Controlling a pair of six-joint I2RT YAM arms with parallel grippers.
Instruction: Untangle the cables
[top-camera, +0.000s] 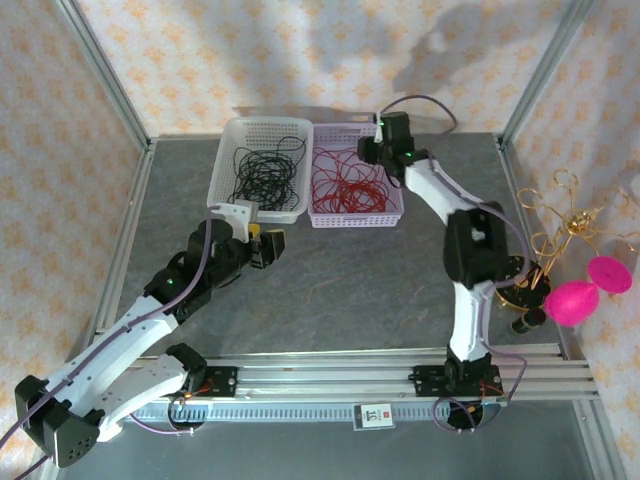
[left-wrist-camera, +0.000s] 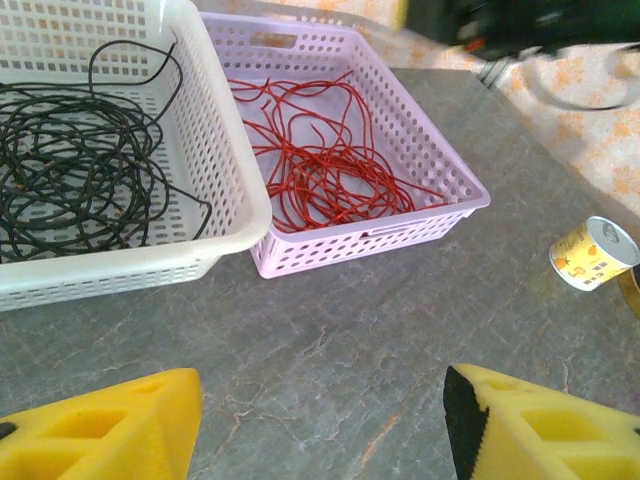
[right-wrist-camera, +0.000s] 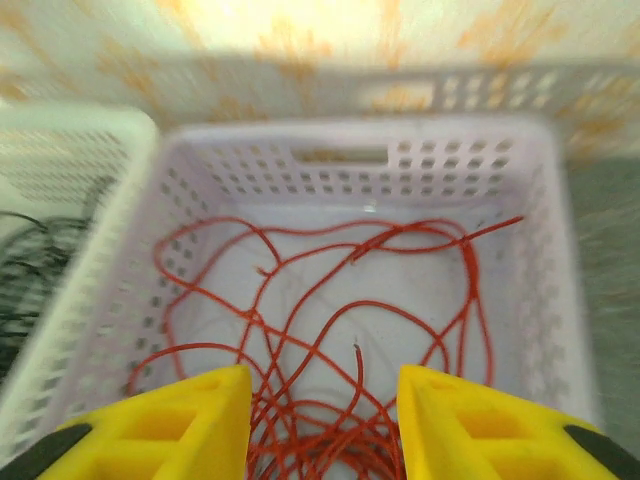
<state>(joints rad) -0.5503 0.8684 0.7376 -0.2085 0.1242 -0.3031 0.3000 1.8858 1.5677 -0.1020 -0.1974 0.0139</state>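
Inside the lilac basket (top-camera: 355, 221) the red cables (top-camera: 350, 185) are seen lying in loose, overlapping loops, while the black cables (top-camera: 262, 172) are piled in the white basket (top-camera: 262, 125) set against the lilac basket's left side. Above the lilac basket the right gripper (right-wrist-camera: 325, 385) is held with its yellow fingers moderately parted; nothing is gripped between them, and red loops can be seen through the gap. Nearer than the lilac basket and to its left, over the grey table (top-camera: 350, 290), the left gripper (left-wrist-camera: 320, 400) is held wide apart, and nothing is clasped by it.
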